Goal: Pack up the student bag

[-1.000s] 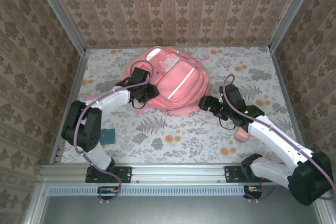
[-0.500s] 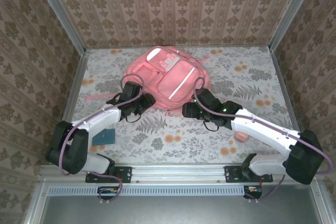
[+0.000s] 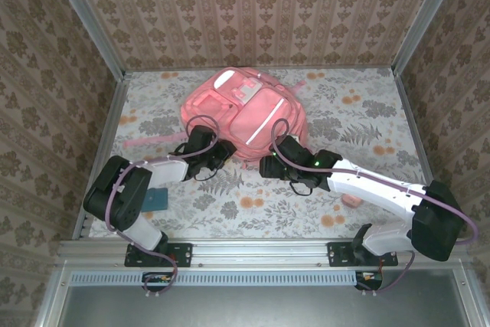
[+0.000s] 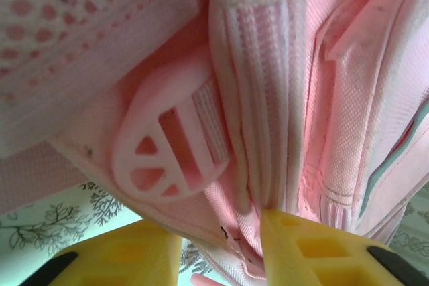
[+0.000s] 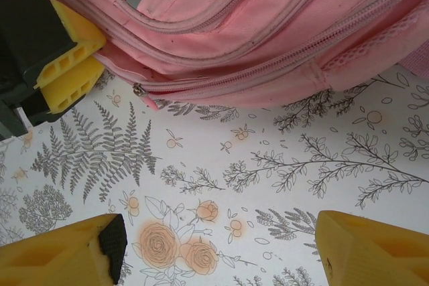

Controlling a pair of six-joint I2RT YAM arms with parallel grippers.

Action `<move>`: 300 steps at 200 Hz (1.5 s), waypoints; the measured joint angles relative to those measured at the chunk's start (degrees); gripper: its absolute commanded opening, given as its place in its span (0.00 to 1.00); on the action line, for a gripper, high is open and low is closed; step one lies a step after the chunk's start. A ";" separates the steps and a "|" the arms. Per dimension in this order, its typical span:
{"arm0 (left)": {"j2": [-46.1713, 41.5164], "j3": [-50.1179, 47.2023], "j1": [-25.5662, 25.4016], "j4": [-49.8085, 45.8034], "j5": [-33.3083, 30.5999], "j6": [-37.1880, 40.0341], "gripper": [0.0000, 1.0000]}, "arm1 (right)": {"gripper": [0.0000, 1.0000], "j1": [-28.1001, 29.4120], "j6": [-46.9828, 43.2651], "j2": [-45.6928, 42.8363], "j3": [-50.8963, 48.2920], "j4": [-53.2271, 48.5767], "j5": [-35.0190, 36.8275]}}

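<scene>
My left gripper [image 4: 218, 224] is closed most of the way, its yellow fingers [image 4: 315, 249] nipping the hem of the student bag [image 4: 268, 98]. Pink fabric fills the gap between them, and a pale pink plastic buckle [image 4: 167, 155] sits just above. My right gripper [image 5: 218, 232] stands wide open with nothing between its fingertips, poised over bare cloth just short of the bag's near edge. From its wrist I see the bag [image 5: 268, 25] running across the top of the view. A small zipper pull [image 5: 143, 93] hangs off the bag's lower seam, and my left gripper's fingers [image 5: 70, 28] meet that seam at the left. Under both tools lies the table [image 3: 367, 112], covered in a pale cloth printed with grey ferns and orange roses [image 5: 167, 246]. From above, my left gripper [image 3: 222, 149] and right gripper [image 3: 268, 165] flank the bag's near end. The bag [image 3: 245, 109] lies flat at the middle of the table toward the far wall, front pockets up. A pink strap [image 3: 142, 143] trails out to the left. A flat blue thing [image 3: 157, 199] lies by my left arm, and a small pink thing [image 3: 352, 200] by my right. Brown damask wallpaper [image 3: 253, 13] closes in three sides, with metal posts [image 3: 86, 24] at the corners and a metal rail [image 3: 260, 250] along the near edge.
</scene>
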 measured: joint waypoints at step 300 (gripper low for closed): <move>-7.58 3.37 -4.37 -7.30 5.18 3.56 0.07 | 0.43 4.55 1.51 24.37 16.87 -2.71 12.09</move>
